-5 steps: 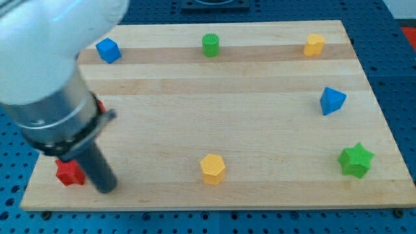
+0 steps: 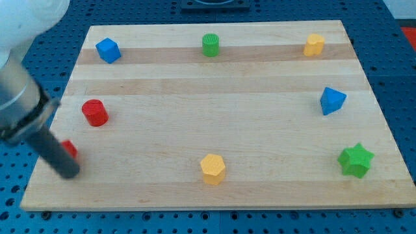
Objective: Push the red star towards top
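The red star [image 2: 70,149] lies near the board's left edge, low in the view, and is mostly hidden behind my rod; only a small red part shows. My tip [image 2: 68,173] rests on the board just below and against the star. A red cylinder [image 2: 95,112] stands above and to the right of the star.
A blue cube [image 2: 108,50], a green cylinder [image 2: 210,45] and a yellow block [image 2: 314,45] line the top. A blue block [image 2: 332,101] and a green star [image 2: 355,160] sit at the right. A yellow hexagon [image 2: 212,169] is at bottom centre. The board's left edge [image 2: 40,170] is close to my tip.
My arm has swung left and my tip moved left. The red star has shifted upward a little. The red cylinder, hidden before, is now uncovered.
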Controlling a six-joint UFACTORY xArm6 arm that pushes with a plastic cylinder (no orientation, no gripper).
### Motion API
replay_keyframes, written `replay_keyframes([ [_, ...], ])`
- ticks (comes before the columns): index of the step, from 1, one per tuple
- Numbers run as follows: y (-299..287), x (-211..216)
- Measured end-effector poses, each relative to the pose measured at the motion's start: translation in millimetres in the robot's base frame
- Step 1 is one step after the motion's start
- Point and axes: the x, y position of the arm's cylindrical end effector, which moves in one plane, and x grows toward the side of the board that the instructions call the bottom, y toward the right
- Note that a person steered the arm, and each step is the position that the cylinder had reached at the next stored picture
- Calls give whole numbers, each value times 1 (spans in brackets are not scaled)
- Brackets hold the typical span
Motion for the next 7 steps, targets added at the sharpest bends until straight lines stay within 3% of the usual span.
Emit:
replay_keyframes([
  [1, 1, -31],
  [2, 0, -19],
  [3, 4, 53],
  [4, -14, 76],
  [5, -66, 67],
  [7, -51, 38],
])
